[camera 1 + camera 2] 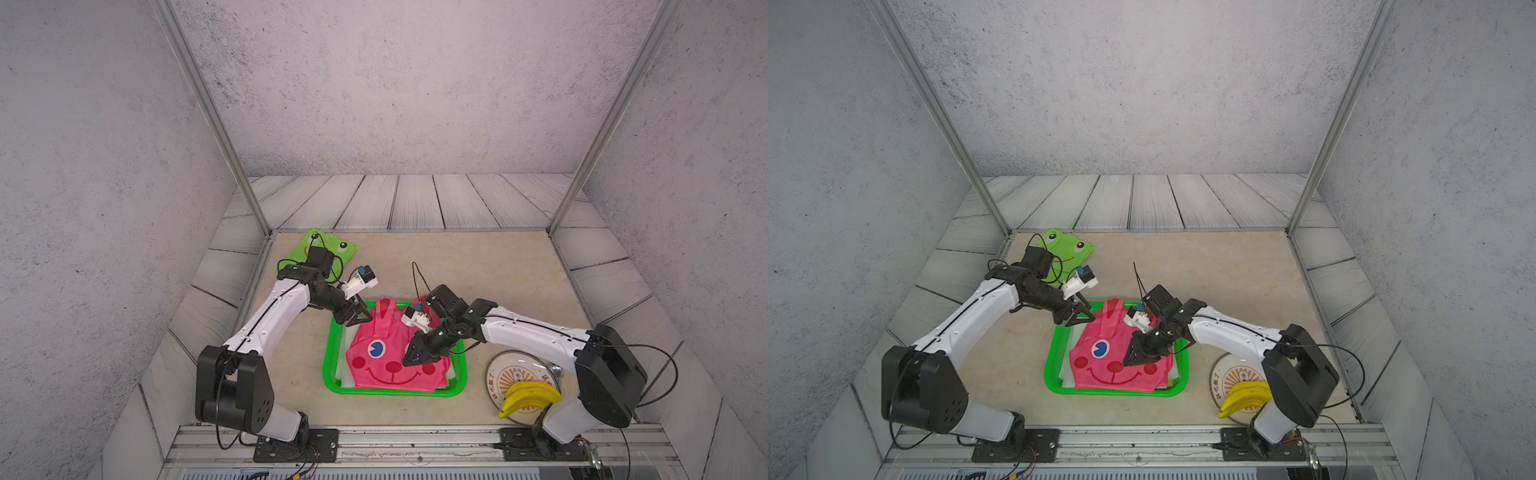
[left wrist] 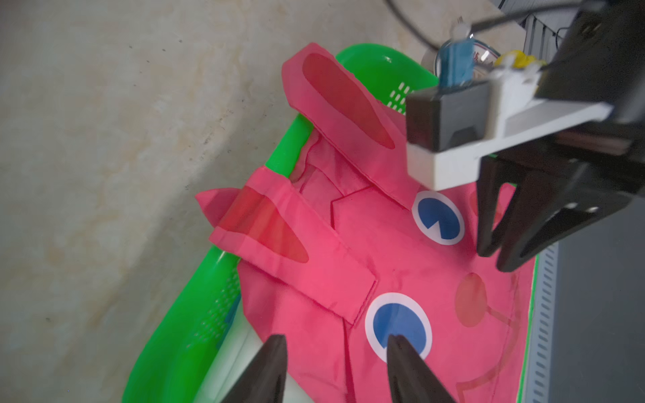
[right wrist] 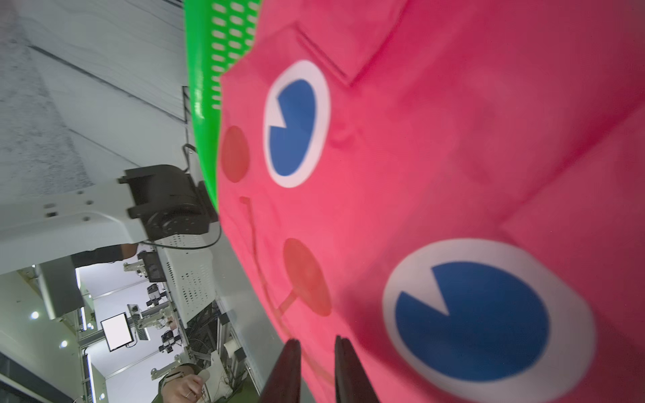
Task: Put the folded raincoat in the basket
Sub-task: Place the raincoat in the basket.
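Note:
The folded raincoat (image 1: 386, 357) (image 1: 1113, 357) is pink with a smiling bunny face and lies inside the bright green basket (image 1: 330, 365) (image 1: 1050, 365) in both top views. Its ears hang over the far rim. My left gripper (image 1: 365, 318) (image 2: 336, 340) hovers open at the basket's far left corner, nothing between its fingers. My right gripper (image 1: 405, 363) (image 3: 317, 341) points down over the raincoat's (image 3: 436, 157) face near the cheek. Its jaws stand a narrow gap apart and hold nothing. The left wrist view shows the raincoat (image 2: 384, 251), the basket (image 2: 181, 342) and the right gripper (image 2: 495, 261).
A green frog-face folded item (image 1: 328, 245) (image 1: 1065, 249) lies at the far left behind my left arm. A round plate (image 1: 519, 374) (image 1: 1229, 374) carrying a yellow banana (image 1: 530, 397) (image 1: 1246, 397) sits at the near right under my right arm.

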